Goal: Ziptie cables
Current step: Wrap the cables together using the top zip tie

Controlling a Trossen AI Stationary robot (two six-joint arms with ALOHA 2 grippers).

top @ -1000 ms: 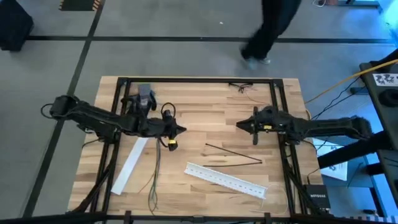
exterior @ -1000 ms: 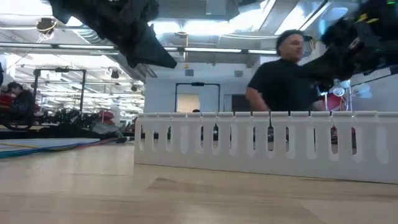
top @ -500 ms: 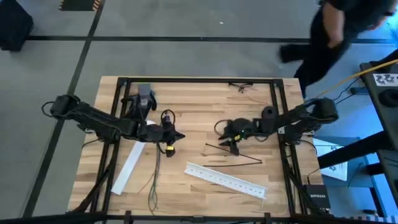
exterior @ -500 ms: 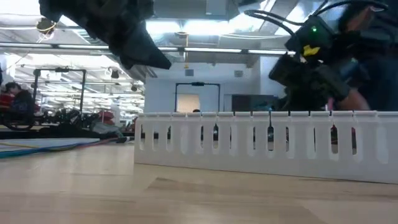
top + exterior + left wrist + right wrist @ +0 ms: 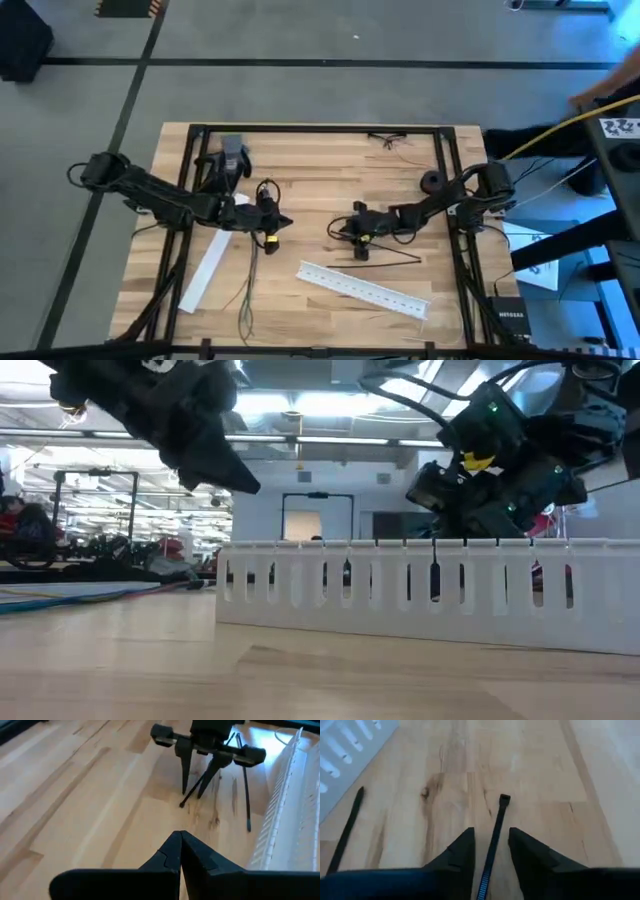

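The right gripper (image 5: 352, 236) is stretched low over the middle of the counter (image 5: 330, 170), its arm reaching in from the right edge. Its jaws are parted and straddle the head end of a black zip tie (image 5: 493, 840) without gripping it; the right wrist view shows the strip running up between the two fingers (image 5: 457, 854), a gap on either side. A second black zip tie (image 5: 347, 830) lies apart from it, close to the white perforated strip (image 5: 345, 740).

The left gripper (image 5: 283, 217) hangs just left of centre, its arm coming in from the counter's left side, jaws pressed together on nothing, as the left wrist view shows. That view also looks across at the right gripper, fingers pointing down at the zip ties.

The cables (image 5: 247, 285) lie on the counter below the left gripper, running toward the near edge, next to another white strip (image 5: 207, 268).

The low and high views show the workshop beyond.
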